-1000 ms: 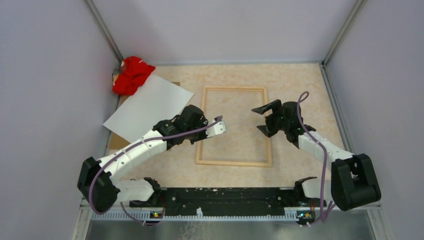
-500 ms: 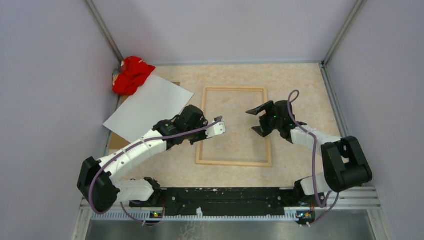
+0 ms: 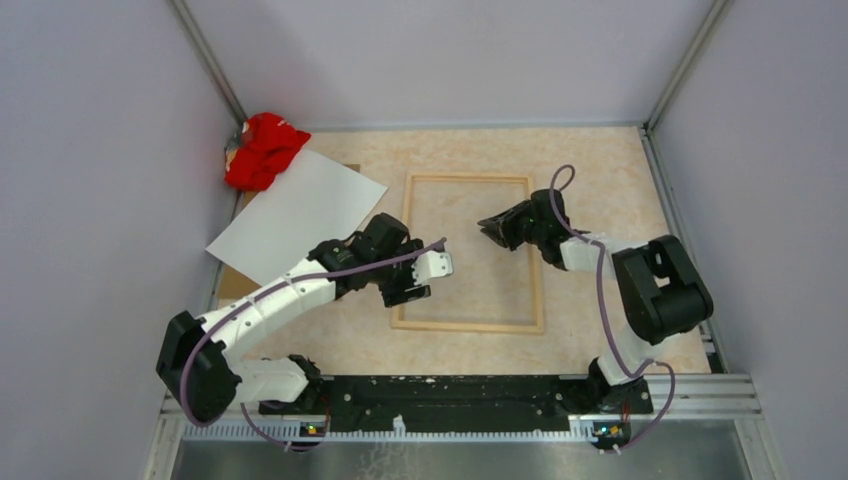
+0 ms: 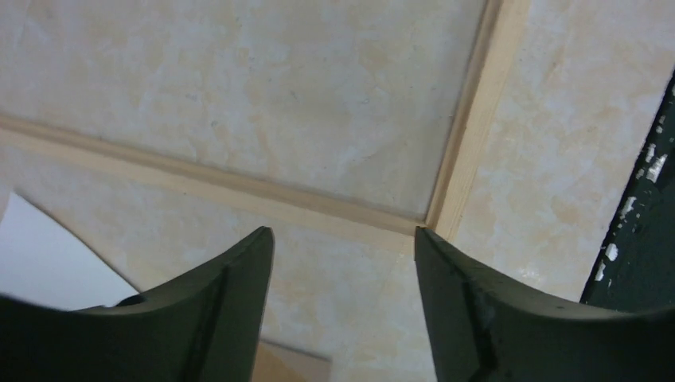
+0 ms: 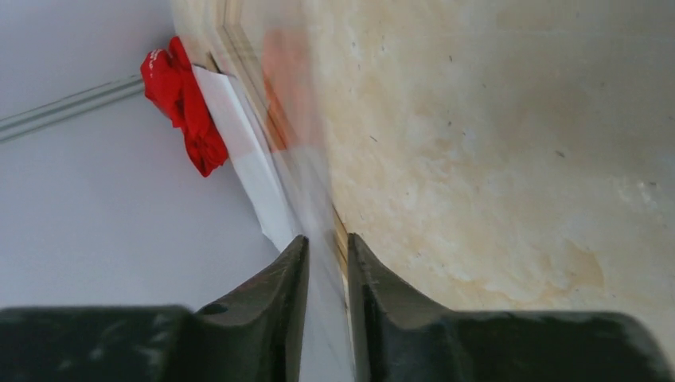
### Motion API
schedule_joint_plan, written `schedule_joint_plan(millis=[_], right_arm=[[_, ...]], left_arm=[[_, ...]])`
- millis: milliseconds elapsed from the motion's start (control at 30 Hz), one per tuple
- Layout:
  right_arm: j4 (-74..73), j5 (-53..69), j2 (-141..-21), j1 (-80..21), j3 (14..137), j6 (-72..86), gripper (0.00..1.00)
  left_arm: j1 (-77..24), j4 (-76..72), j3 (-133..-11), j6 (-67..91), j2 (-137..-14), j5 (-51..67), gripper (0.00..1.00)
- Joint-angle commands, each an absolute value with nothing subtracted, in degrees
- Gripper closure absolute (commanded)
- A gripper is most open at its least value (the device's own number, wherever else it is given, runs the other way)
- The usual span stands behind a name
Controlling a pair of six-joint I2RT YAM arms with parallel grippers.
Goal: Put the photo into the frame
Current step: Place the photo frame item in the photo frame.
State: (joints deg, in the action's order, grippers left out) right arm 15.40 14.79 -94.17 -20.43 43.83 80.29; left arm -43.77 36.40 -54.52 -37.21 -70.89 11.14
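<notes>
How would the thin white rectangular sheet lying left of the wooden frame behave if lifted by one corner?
The thin white sheet looks paper-thin, so it would probably droop. It lies flat on a brown board, so catching an edge may be hard.

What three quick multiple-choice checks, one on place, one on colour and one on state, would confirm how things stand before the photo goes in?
1. Where does the photo lie relative to the frame?
A) inside it
B) outside it, to its left
C) outside it, to its right

2. What colour is the cloth in the far left corner?
A) blue
B) green
C) red

3. How is the left gripper?
A) open and empty
B) shut on the photo
C) shut on the frame

Answers:
1 B: in the top view the whitish sheet lies beyond the frame's left rail.
2 C: the crumpled cloth is bright red.
3 A: the left wrist view shows the fingers apart with nothing between them.
</notes>
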Motion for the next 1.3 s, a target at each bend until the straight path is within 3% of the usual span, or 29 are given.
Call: schedule_joint_plan(millis=[0,67,100,300,467,667,1100,1267], right_arm=[[25.19,17.35,-96.31,-17.44,41.95,79.38,0.86],[28.95,19.68,-97.18,-15.95,40.89,78.99,0.97],[30.38,20.85,-97.53,-15.43,40.54,78.3,0.99],[32.31,29.57,-99.09,-13.02,43.0,69.26,1.0],[25.3,34.64,-98.94,-12.17,47.56,56.39,1.0],[15.24,32.25,-96.26,-11.78,51.5,45.35,1.0],[-3.12,25.19,-96.64,-11.73,57.85,33.27,1.0],[-7.11,19.37,-91.43,-11.53,56.44,30.54,1.0]], left_arm=[[-44.12,39.86,-56.8,-35.81,-71.06,18.88,0.21],[-44.12,42.13,-58.84,-34.61,-71.55,21.36,0.04],[-44.12,43.05,-59.89,-34.15,-71.82,22.16,0.02],[-42.07,46.04,-65.46,-32.32,-73.31,23.33,0.01],[-29.8,50.26,-75.12,-32.37,-79.48,26.27,0.01],[-20.71,53.78,-84.79,-30.06,-89.95,22.65,0.01],[-8.98,39.85,-86.29,-25.73,-101.1,26.63,0.01],[-8.71,41.59,-90.64,-25.98,-106.32,20.54,0.01]])
